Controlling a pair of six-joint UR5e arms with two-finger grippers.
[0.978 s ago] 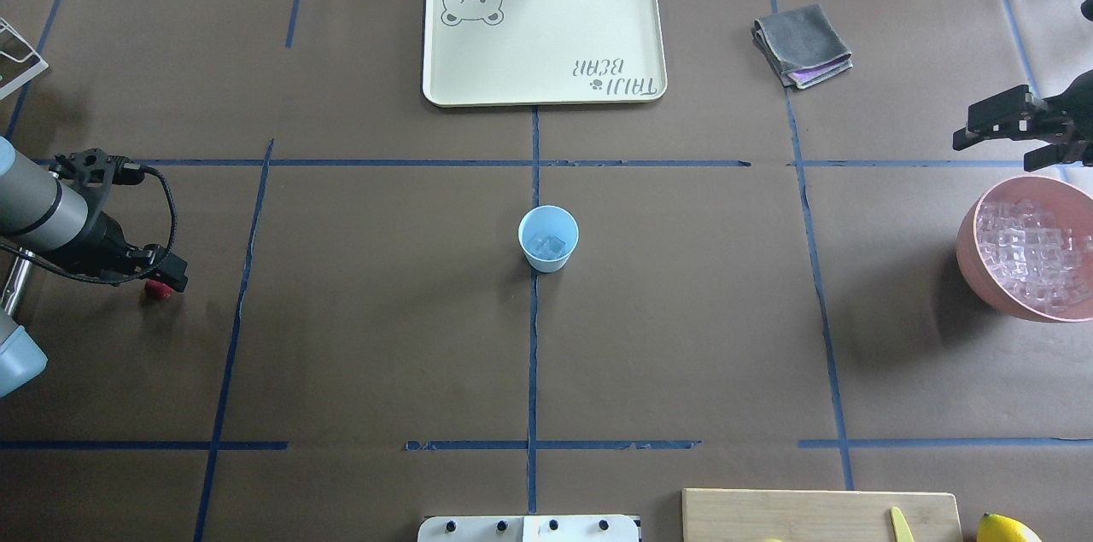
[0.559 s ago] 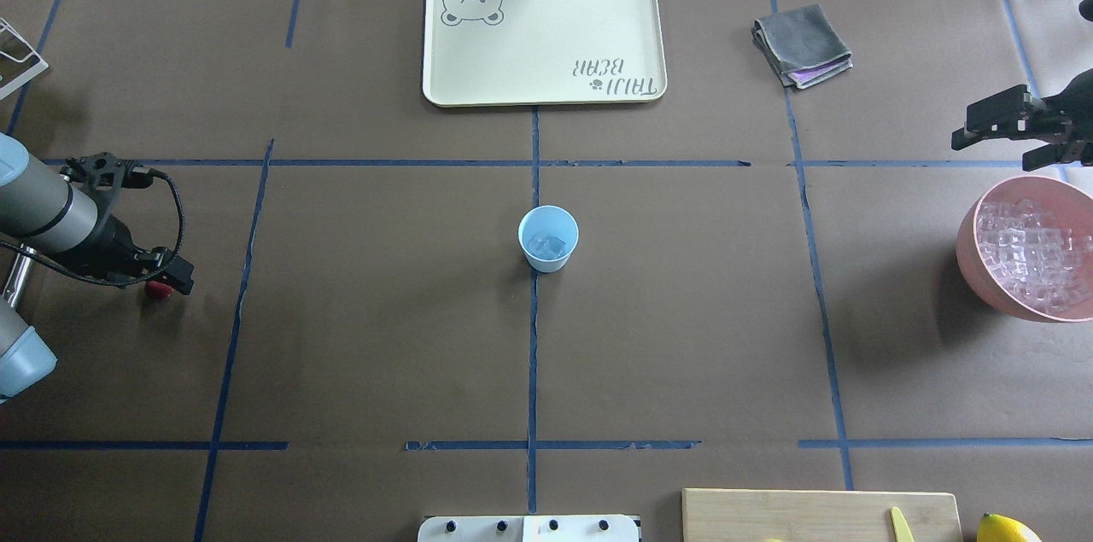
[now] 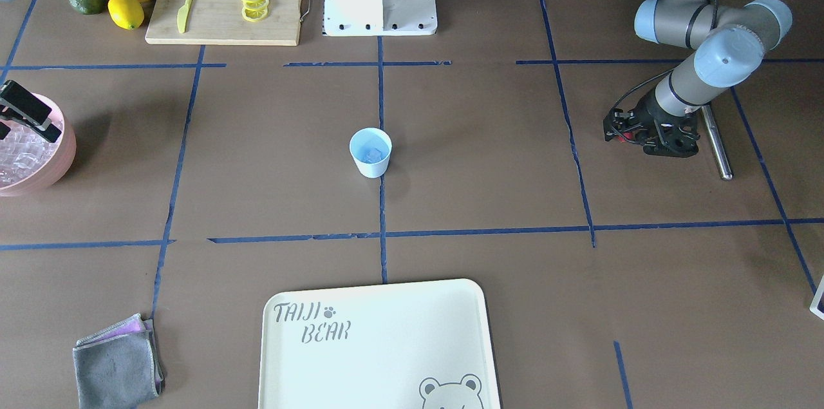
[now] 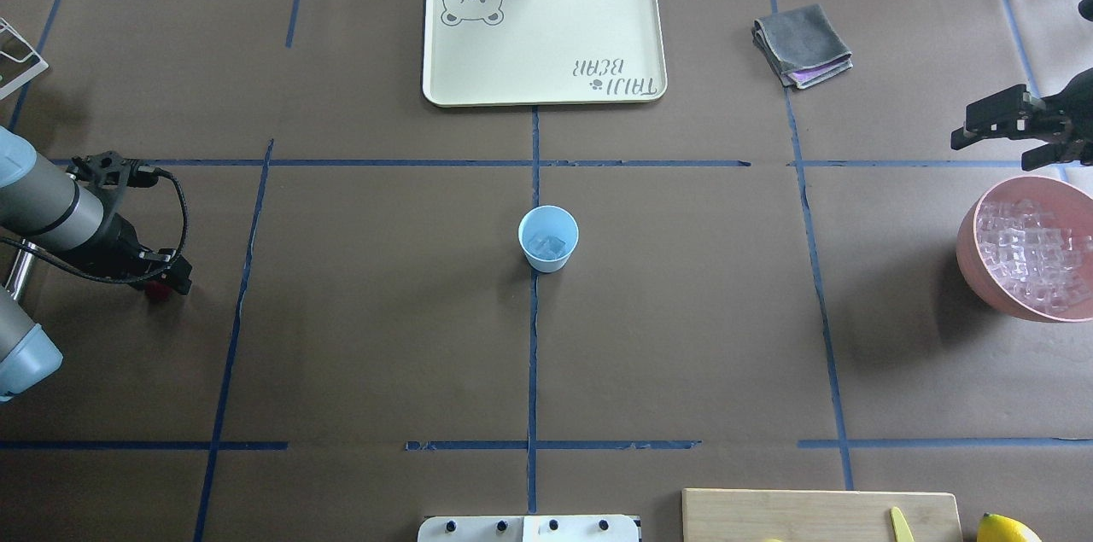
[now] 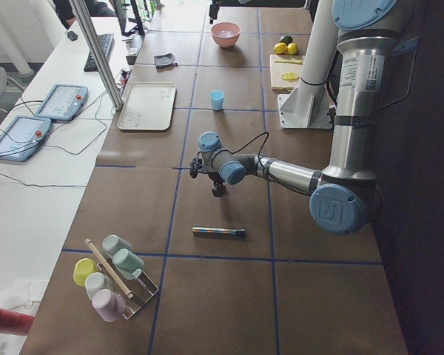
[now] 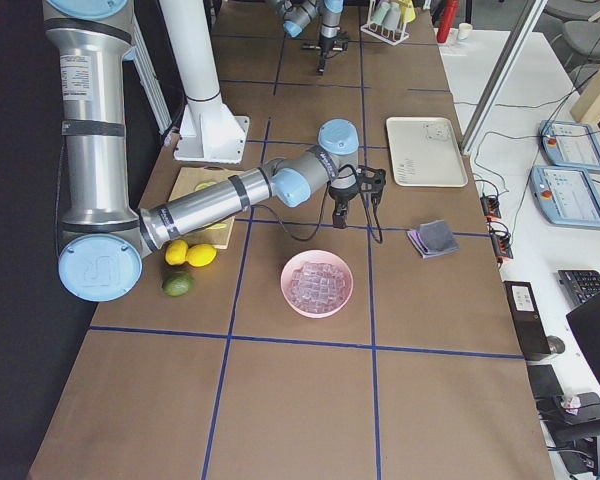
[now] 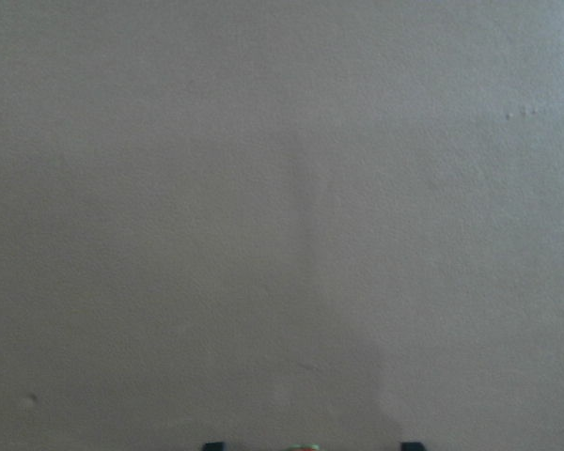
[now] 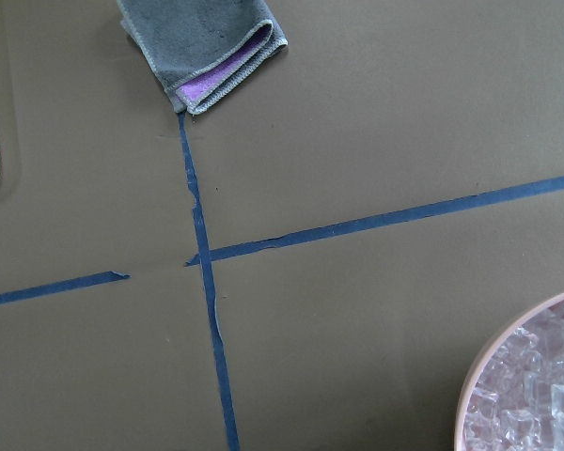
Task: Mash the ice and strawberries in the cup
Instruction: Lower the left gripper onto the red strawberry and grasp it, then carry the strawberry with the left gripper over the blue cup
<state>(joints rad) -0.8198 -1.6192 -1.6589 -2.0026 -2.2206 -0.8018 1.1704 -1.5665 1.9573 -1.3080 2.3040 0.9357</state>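
Overhead exterior: left gripper (image 4: pixel 171 282) low at the desk's left side, jaws parted astride the strawberry (image 4: pixel 154 293), well apart from the cup (image 4: pixel 547 265) of ice (image 4: pixel 546 247) at centre; right gripper (image 4: pixel 990 149), jaws parted, beside the pink bowl (image 4: pixel 969 245); likely hazard: off-centre closing rolls or bruises the berry.

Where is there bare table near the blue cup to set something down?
Bare table lies all round the cup: toward the tray, toward the pink bowl, and toward the cutting board. The tray itself holds nothing. It is crowded at the left gripper, down by the strawberry, and at the bowl heaped with ice.
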